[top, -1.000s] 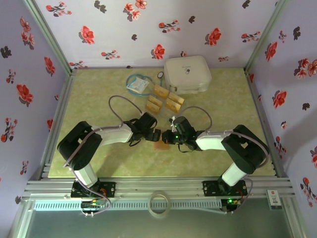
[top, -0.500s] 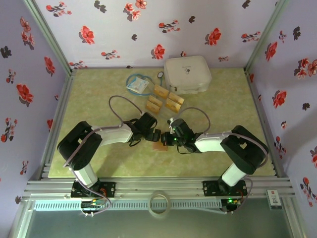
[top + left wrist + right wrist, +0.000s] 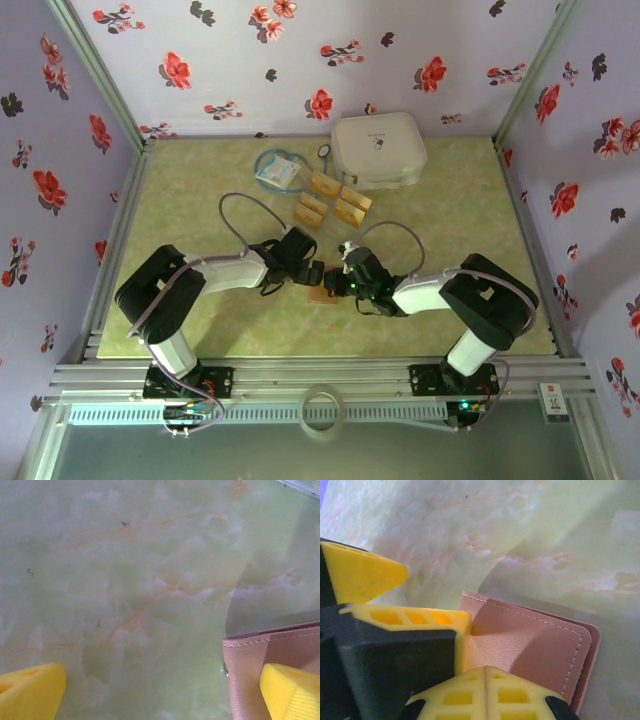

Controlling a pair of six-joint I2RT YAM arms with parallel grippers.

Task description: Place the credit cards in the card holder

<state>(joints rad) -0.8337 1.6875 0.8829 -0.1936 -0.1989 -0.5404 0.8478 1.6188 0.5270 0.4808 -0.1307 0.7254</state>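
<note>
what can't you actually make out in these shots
- Inside of the card holder: the right wrist view shows it folded shut, so any card within is hidden.
- Top view: the card holder is mostly covered by the left gripper and right gripper.
- Left wrist view: the card holder is cut off by the right and bottom edges.
- Print on the credit cards: too small in the top view.

A pale green tabletop (image 3: 200, 200) marbled with faint orange veins carries a pinkish-brown wallet (image 3: 530, 645) with pale stitching, golden-tan cards (image 3: 325, 184), a white case (image 3: 378, 148) and a blue-and-white packet (image 3: 278, 172), within lilac walls (image 3: 300, 60) patterned with red and black flowers.
</note>
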